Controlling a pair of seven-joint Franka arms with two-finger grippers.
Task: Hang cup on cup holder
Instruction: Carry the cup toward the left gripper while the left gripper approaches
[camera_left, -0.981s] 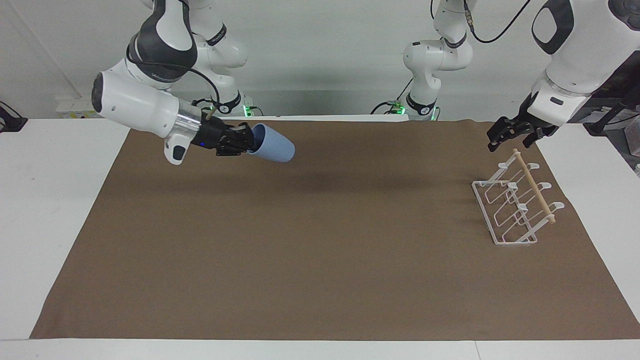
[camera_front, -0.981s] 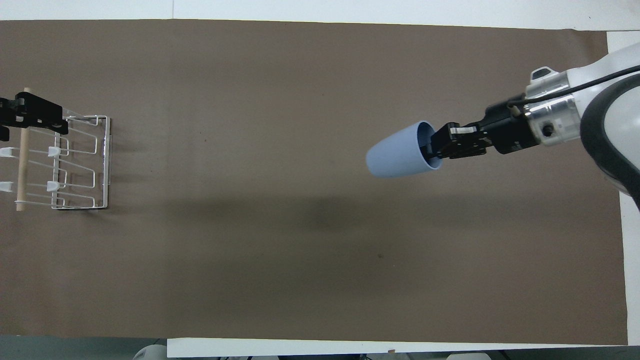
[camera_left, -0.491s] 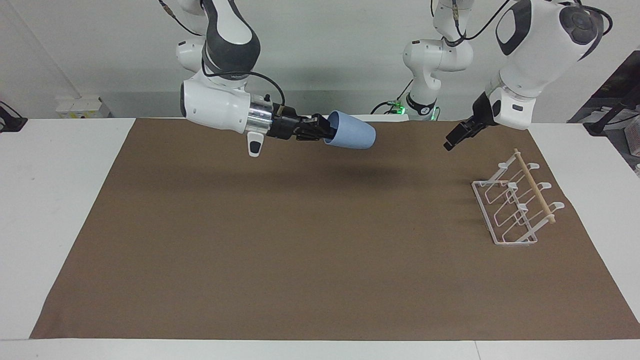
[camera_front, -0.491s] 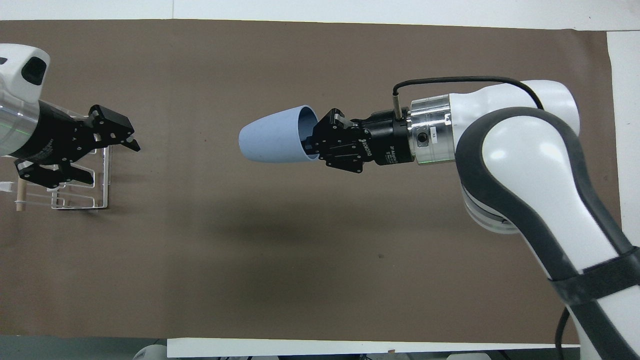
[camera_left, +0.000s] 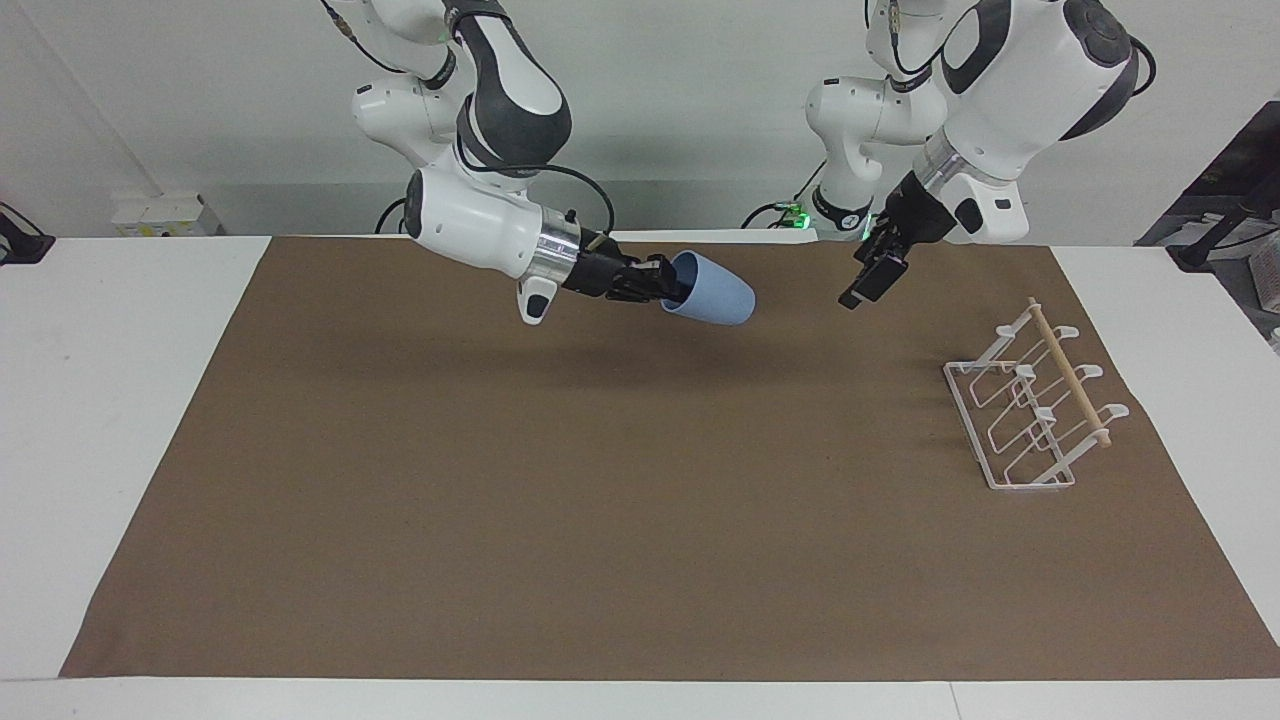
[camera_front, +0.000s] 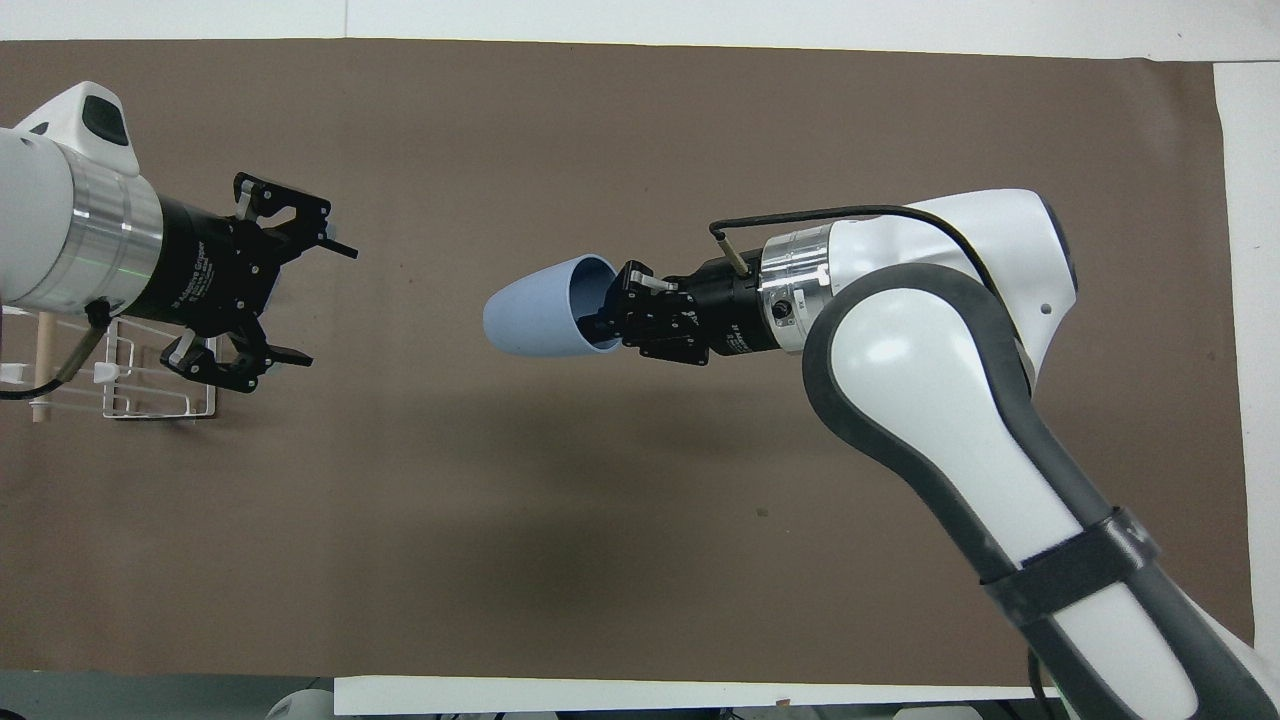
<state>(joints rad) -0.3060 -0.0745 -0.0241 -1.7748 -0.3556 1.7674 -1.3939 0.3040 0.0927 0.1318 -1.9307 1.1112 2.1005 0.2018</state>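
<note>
White table (camera_left: 120, 400) w/ a brown mat (camera_left: 600, 500) on it; plain white wall (camera_left: 680, 90) at back.

Setting: robotics lab. Evidence: two white arms (camera_left: 480, 90) mounted at 12 o'clock of a white table (camera_left: 100, 400); brown mat (camera_left: 600, 480) covering it; bare white wall (camera_left: 680, 80); cables and green-lit bases (camera_left: 795, 212).

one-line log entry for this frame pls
right hand: shut on cup rim, in air over mat | left hand: open, empty, faces cup | rack: bare
</note>
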